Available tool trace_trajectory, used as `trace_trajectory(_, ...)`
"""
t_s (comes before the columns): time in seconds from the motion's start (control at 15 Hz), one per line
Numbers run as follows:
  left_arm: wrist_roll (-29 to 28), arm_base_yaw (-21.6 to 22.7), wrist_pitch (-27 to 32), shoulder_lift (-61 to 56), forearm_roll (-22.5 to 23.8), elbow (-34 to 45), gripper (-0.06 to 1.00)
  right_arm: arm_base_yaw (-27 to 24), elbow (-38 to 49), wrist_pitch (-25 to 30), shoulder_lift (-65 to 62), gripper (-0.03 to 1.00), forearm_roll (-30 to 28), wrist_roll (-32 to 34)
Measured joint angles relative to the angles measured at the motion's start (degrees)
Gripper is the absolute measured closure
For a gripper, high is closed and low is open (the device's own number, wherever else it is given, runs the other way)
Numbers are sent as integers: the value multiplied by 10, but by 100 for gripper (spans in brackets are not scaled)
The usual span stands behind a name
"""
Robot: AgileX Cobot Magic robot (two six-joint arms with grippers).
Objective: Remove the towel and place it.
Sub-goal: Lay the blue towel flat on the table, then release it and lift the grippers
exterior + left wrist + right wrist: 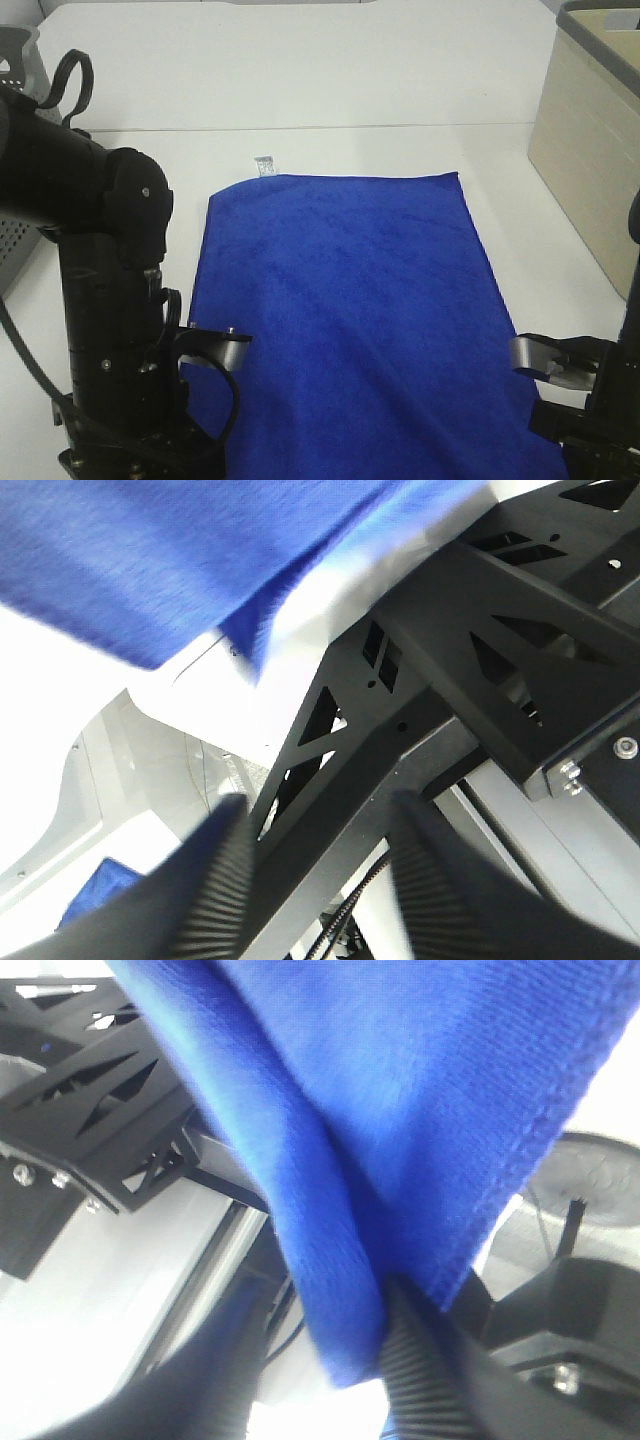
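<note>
Now release step: towel flat mid-frame. L gripper agape, empty; R gripper agape, towel edge draped against it. Next: back off w/o snagging.

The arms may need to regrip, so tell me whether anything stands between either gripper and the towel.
Nothing visible does. The towel lies flat on the table; the left gripper is open and apart from its edge, and the right gripper is open with the towel's corner hanging against one finger.
</note>
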Motion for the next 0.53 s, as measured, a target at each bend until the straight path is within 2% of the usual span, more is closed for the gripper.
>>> trace_trajectory(0.13,-17,0,1,0,0,0,40,0,0,0,0,43,0,22)
trace_trajectory(0.33,-21,0,1,0,0,0,37,0,0,0,0,29,-2,46)
trace_trajectory(0.53,-21,0,2,0,0,0,37,0,5,0,-16,28,3,64)
